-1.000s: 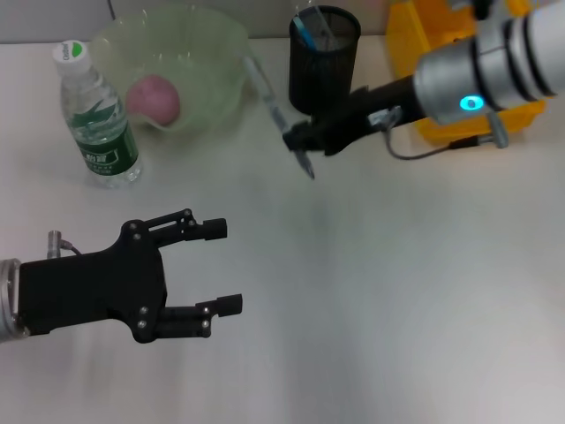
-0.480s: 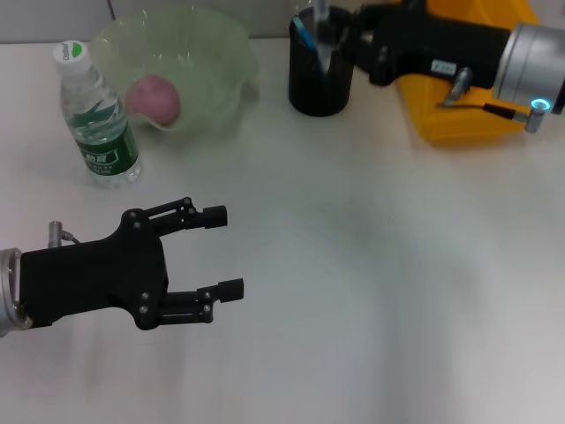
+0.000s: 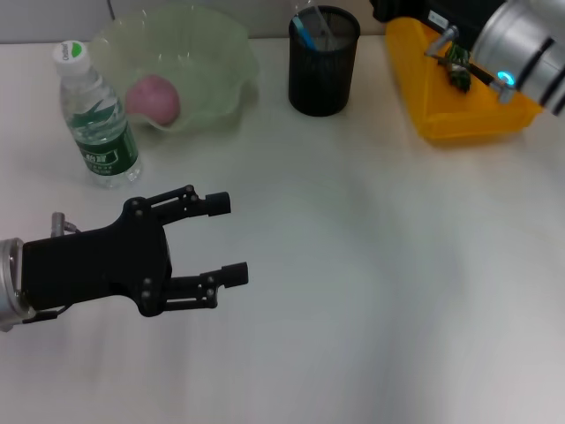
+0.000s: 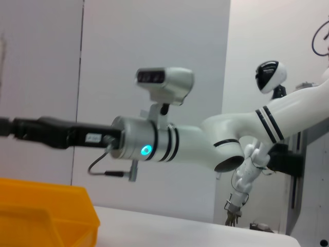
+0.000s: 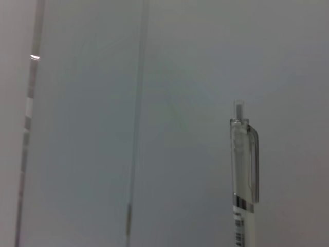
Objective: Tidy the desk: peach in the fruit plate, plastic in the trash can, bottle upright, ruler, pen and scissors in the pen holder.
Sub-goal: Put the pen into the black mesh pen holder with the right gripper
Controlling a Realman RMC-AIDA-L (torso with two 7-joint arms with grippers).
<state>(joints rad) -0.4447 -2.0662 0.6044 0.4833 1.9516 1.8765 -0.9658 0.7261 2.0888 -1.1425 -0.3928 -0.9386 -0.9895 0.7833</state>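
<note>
A: At the far edge of the tabletop [image 3: 371, 291], where is the pen?

B: The right wrist view shows a clear pen [image 5: 243, 175] standing upright, its long axis vertical and its push-button end up, against a plain wall. Its lower part is cut off by the frame.

A: Are the right jaws pinching it?

B: Most likely, yes. The right arm [image 3: 516, 40] reaches in over the yellow bin [image 3: 441, 97], and its jaws are out of the head view past the top edge. The left wrist view shows that arm's dark forepart from the side.

A: And the holder?

B: The black pen holder [image 3: 323, 75] stands upright between the green fruit plate [image 3: 216, 84] and the bin, with a blue item poking out of it.

A: The left side?

B: The left gripper [image 3: 225, 238] hovers low over bare tabletop, jaws spread and holding nothing, well apart from everything. The bottle [image 3: 95, 119] stands upright beside the plate, and the peach [image 3: 154, 97] lies in the plate.
</note>
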